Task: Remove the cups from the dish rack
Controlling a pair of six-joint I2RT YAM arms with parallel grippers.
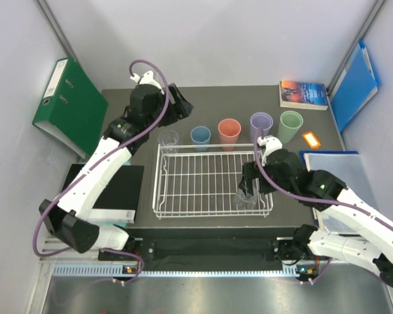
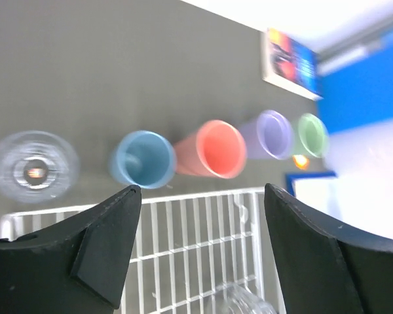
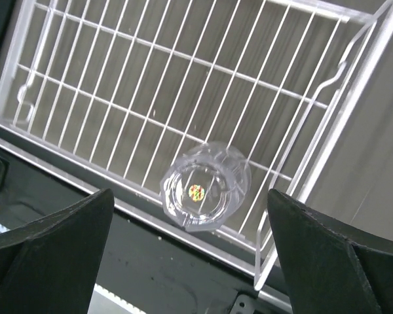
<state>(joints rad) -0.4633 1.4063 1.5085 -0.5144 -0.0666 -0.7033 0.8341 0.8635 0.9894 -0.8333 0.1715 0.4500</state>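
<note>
The white wire dish rack [image 1: 213, 214] sits mid-table. One clear faceted glass [image 1: 247, 197] stands in its front right corner. My right gripper [image 1: 249, 184] hovers open right above that glass [image 3: 205, 186], its jaws wide on either side, not touching. Behind the rack stand a clear glass [image 1: 168, 139], blue cup [image 1: 200, 137], salmon cup [image 1: 229, 133], lilac cup [image 1: 261, 124] and green cup [image 1: 291, 125] in a row on the table. My left gripper [image 1: 183, 104] is open and empty, raised behind this row.
A green binder [image 1: 69, 104] lies at the far left, a book [image 1: 303, 93] and blue folder [image 1: 355, 82] at the far right. A small orange tag [image 1: 311, 139] and papers [image 1: 331, 160] lie right of the rack. A black box [image 1: 118, 190] lies left of it.
</note>
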